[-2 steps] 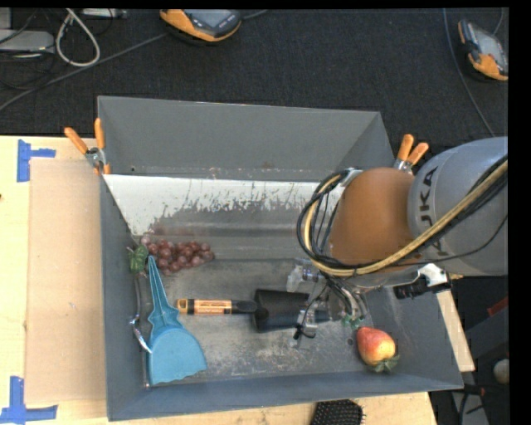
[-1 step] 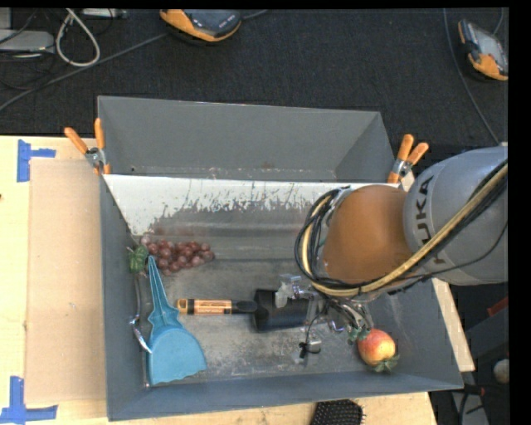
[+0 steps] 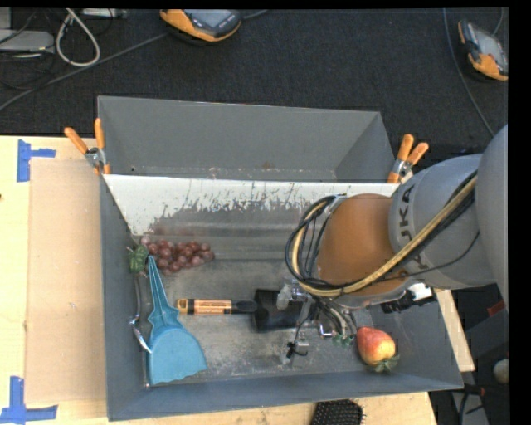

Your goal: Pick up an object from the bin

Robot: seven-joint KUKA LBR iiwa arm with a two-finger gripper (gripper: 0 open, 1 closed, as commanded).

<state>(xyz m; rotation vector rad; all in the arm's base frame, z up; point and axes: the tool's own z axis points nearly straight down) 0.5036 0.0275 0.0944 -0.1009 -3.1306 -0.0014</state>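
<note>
Orange-and-black stick (image 3: 222, 307) with a black head lies on the middle of the bin (image 3: 241, 153) floor. The tool (image 3: 296, 342) hangs just beside its head, on the right; wide or narrow, I cannot tell. A red-yellow apple (image 3: 376, 347) lies near.

A robotics lab, probably: a KUKA arm (image 3: 465, 224) over a grey metal bin (image 3: 116, 282), loose cables (image 3: 79, 63) and orange-black devices (image 3: 203, 21) on dark carpet behind.
</note>
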